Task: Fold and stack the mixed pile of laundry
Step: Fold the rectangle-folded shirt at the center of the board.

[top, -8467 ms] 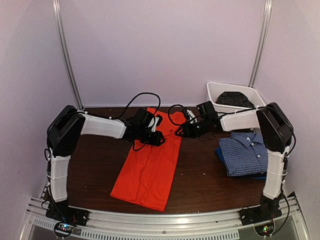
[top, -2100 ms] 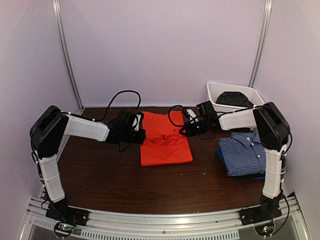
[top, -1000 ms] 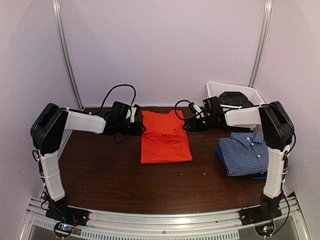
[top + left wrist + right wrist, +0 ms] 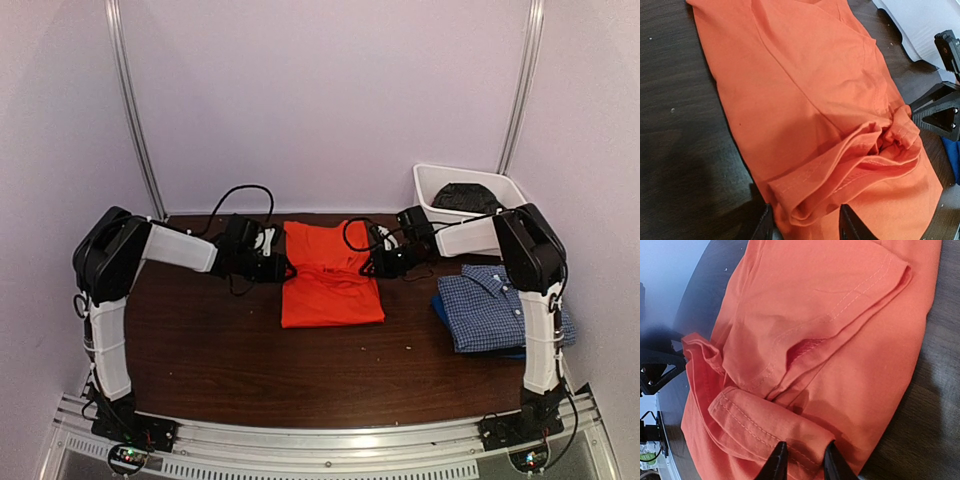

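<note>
- Your left hand (image 4: 283,268) sits low on the tabletop (image 4: 220,350), at the left edge of the orange T-shirt (image 4: 332,290)
- In the left wrist view its fingers (image 4: 850,225) stand on either side of a bunched fold of the shirt's hem, still apart and not yet holding it
- Your right hand (image 4: 372,265) is at the shirt's right edge, facing the left one across the cloth
- In the right wrist view its fingers (image 4: 776,462) are nearly together, with a rolled bit of hem between them, not yet pinched
- The orange T-shirt lies folded to a rough rectangle in the middle of the tabletop, towards the back, and is rumpled across the part between the two hands
- The checked shirt (image 4: 495,305) lies folded, collar showing, on the right side of the tabletop, apart from the orange one
- It rests on a blue piece (image 4: 440,303) whose edge shows at its left side
- The white tub (image 4: 430,185) stands at the far right corner, with a black garment (image 4: 462,197) inside
</note>
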Available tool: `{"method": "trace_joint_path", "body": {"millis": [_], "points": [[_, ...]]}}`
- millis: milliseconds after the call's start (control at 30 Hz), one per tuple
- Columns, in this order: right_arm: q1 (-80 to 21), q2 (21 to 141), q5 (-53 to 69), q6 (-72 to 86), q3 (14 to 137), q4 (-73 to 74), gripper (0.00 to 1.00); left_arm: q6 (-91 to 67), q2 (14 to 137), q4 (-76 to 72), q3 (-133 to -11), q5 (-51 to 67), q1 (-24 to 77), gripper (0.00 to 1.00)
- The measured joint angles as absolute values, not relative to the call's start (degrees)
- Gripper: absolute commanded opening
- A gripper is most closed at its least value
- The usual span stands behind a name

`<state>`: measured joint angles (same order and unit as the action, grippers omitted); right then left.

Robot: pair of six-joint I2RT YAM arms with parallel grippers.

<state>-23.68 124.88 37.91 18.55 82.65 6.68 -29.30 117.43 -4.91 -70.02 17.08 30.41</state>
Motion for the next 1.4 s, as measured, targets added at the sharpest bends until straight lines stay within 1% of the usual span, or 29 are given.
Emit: {"method": "trace_joint_path", "body": {"millis": [267, 300, 467, 600, 767, 867, 967, 1000, 1033, 1200, 1400], "points": [[-23.6, 124.9, 38.6, 19.0, 82.7, 6.4, 0.01, -30.1, 117.8, -6.1, -71.0, 17.6, 30.4, 0.46], [-23.6, 124.9, 38.6, 19.2, 82.7, 6.3, 0.00, -30.3, 117.8, -6.1, -71.0, 17.7, 30.4, 0.46], [-23.5, 124.9, 38.6, 19.4, 82.8, 6.3, 0.00, -31.7, 118.6, -5.7, -73.4, 18.1, 30.2, 0.45], [-23.4, 124.9, 38.6, 19.4, 82.8, 6.3, 0.00, -32.6, 119.5, -4.8, -75.7, 18.2, 29.9, 0.39], [-23.4, 124.9, 38.6, 19.4, 82.9, 6.3, 0.00, -33.1, 120.7, -3.1, -77.1, 18.2, 29.9, 0.37], [-23.4, 124.9, 38.6, 19.4, 82.9, 6.2, 0.00, -33.2, 121.4, -1.9, -77.7, 18.2, 29.8, 0.26], [-23.4, 124.9, 38.6, 19.4, 82.9, 6.3, 0.00, -33.5, 122.0, -1.2, -77.9, 18.3, 29.8, 0.07], [-23.4, 124.9, 38.6, 19.4, 82.9, 6.2, 0.00, -33.5, 122.1, -1.1, -78.0, 18.4, 29.8, 0.02], [-23.4, 124.9, 38.6, 19.4, 82.9, 6.2, 0.00, -33.5, 122.1, -1.0, -78.1, 18.6, 29.8, 0.00], [-23.4, 124.3, 38.4, 19.4, 82.6, 6.2, 0.00, -33.4, 122.1, -1.5, -78.1, 19.4, 29.8, 0.00], [-23.3, 120.5, 37.6, 19.5, 81.8, 5.9, 0.00, -33.4, 120.8, -2.2, -76.9, 19.5, 29.8, 0.00]]}}
